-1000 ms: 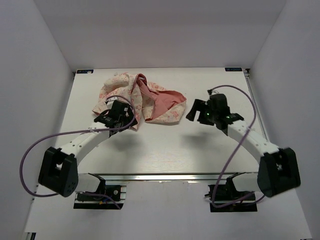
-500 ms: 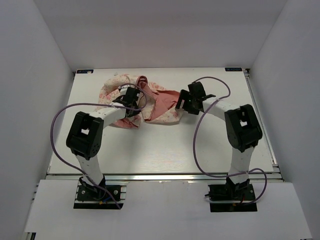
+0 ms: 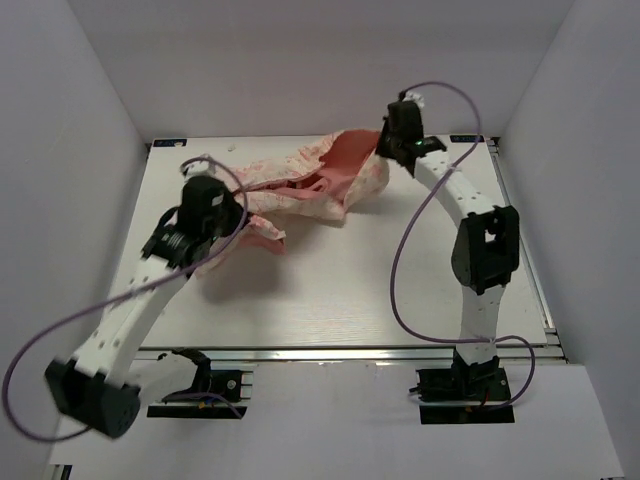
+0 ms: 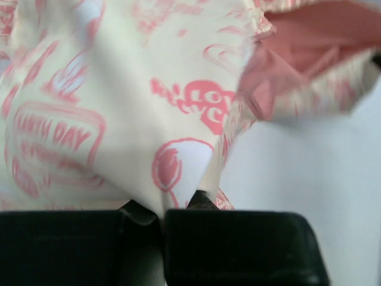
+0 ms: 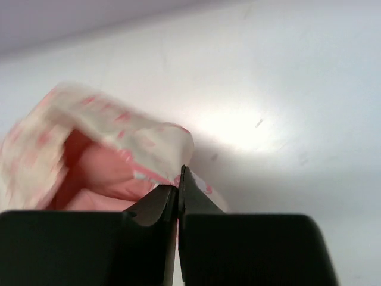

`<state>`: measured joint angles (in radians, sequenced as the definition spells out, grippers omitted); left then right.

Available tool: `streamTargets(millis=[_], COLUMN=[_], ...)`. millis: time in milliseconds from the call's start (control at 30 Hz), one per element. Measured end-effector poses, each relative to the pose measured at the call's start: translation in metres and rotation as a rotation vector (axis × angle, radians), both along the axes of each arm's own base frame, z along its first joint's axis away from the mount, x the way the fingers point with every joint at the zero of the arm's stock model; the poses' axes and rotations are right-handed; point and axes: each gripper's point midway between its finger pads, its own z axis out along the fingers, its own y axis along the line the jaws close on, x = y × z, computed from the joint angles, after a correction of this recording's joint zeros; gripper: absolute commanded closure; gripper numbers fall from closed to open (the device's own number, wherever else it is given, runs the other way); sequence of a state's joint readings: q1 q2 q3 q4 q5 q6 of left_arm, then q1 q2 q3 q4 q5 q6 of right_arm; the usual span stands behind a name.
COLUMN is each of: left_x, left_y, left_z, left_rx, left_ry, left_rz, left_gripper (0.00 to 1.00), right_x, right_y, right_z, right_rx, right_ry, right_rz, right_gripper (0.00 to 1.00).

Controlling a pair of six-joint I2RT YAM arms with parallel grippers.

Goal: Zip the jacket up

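The jacket (image 3: 320, 180), cream with pink print and a salmon lining, is held bunched across the back of the table between both grippers. My left gripper (image 3: 232, 218) is shut on its cream left part; in the left wrist view the printed fabric (image 4: 119, 119) runs down between the black fingers (image 4: 238, 244). My right gripper (image 3: 386, 152) is raised at the back right. It is shut on the jacket's right edge (image 5: 119, 137), which is pinched at the fingertips. The zipper cannot be made out.
The white table (image 3: 380, 270) is boxed in by white walls at the left, right and back. Purple cables (image 3: 405, 260) loop from both arms. The arm bases stand at the near edge.
Both grippers closed on the jacket. The right arm swung up and back to the far right, the left arm rose, and the bunched jacket was pulled out and lifted between them.
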<state>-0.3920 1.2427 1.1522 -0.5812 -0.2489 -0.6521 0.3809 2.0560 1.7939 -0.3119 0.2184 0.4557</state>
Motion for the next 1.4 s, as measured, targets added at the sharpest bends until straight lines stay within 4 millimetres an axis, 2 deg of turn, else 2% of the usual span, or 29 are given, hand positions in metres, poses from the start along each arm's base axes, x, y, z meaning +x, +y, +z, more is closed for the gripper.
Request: streamTargets(millis=[67,133,200,233,267,300,333,367,400,433,467,533,600,667,700,733,800,900,967,1033,1100,1167,1233,1300,1400], left_x=[-0.039,-0.077,-0.106,-0.119,-0.131,-0.142,-0.155,-0.170,-0.186,-0.203,-0.221,-0.241,-0.244,-0.232,-0.222,-0.211,-0.185,-0.148,-0.120,-0.092,-0.057,-0.020,0.009,0.030,0.042], left_y=[0.003,0.006,0.004,0.001,-0.003,-0.007,-0.011,-0.016,-0.020,-0.024,-0.029,-0.039,-0.052,-0.062,-0.067,-0.073,-0.083,-0.095,-0.101,-0.108,-0.118,-0.125,-0.123,-0.112,-0.088], left_z=[0.027,0.027,0.006,-0.013,-0.039,-0.062,-0.086,-0.112,-0.133,-0.150,-0.161,-0.165,-0.155,-0.138,-0.129,-0.118,-0.096,-0.075,-0.067,-0.067,-0.074,-0.090,-0.116,-0.148,-0.193], left_rx=[-0.083,-0.137,-0.166,-0.172,-0.176,-0.178,-0.180,-0.183,-0.185,-0.187,-0.188,-0.156,-0.136,-0.122,-0.120,-0.117,-0.107,-0.079,-0.039,0.001,0.035,0.056,0.069,0.069,0.068], left_ry=[-0.069,-0.067,-0.003,0.065,0.152,0.230,0.319,0.418,0.510,0.594,0.668,0.731,0.730,0.699,0.669,0.635,0.548,0.442,0.386,0.359,0.349,0.346,0.383,0.436,0.528], left_rz=[-0.042,-0.087,-0.138,-0.167,-0.198,-0.223,-0.256,-0.296,-0.331,-0.368,-0.405,-0.485,-0.554,-0.576,-0.580,-0.579,-0.570,-0.541,-0.508,-0.479,-0.455,-0.432,-0.412,-0.384,-0.341], left_gripper=[1.00,1.00,1.00,1.00,0.97,0.86,0.70,0.50,0.02,0.02,0.02,0.02,0.02,0.02,0.02,0.02,0.02,0.02,0.02,0.02,0.02,0.02,0.02,0.02,0.02], right_x=[0.017,0.030,0.036,0.038,0.040,0.042,0.044,0.047,0.050,0.054,0.061,0.072,0.071,0.059,0.051,0.040,0.011,-0.040,-0.074,-0.110,-0.146,-0.174,-0.199,-0.219,-0.234], right_y=[-0.029,-0.063,-0.103,-0.122,-0.139,-0.154,-0.165,-0.174,-0.178,-0.180,-0.178,-0.171,-0.163,-0.155,-0.153,-0.149,-0.146,-0.146,-0.148,-0.147,-0.145,-0.137,-0.123,-0.112,-0.100], right_z=[0.051,0.099,0.136,0.148,0.152,0.154,0.150,0.141,0.129,0.114,0.097,0.056,0.014,-0.018,-0.026,-0.033,-0.033,-0.008,0.017,0.029,0.020,-0.008,-0.045,-0.075,-0.099], right_rx=[-0.030,-0.042,-0.059,-0.074,-0.090,-0.106,-0.124,-0.144,-0.157,-0.174,-0.181,-0.204,-0.205,-0.195,-0.191,-0.183,-0.170,-0.137,-0.093,-0.043,0.002,0.023,0.024,0.015,0.011], right_ry=[-0.101,-0.194,-0.266,-0.289,-0.299,-0.306,-0.299,-0.284,-0.263,-0.235,-0.208,-0.135,-0.040,0.045,0.073,0.099,0.133,0.129,0.084,0.046,0.052,0.114,0.214,0.308,0.385], right_rz=[-0.059,-0.116,-0.170,-0.193,-0.215,-0.234,-0.244,-0.245,-0.243,-0.232,-0.219,-0.166,-0.113,-0.066,-0.051,-0.033,-0.019,-0.037,-0.068,-0.093,-0.112,-0.104,-0.069,-0.035,0.003], right_gripper=[1.00,1.00,1.00,1.00,1.00,1.00,1.00,0.86,0.66,0.48,0.13,0.11,0.11,0.11,0.11,0.11,0.11,0.11,0.11,0.11,0.11,0.11,0.11,0.11,0.11])
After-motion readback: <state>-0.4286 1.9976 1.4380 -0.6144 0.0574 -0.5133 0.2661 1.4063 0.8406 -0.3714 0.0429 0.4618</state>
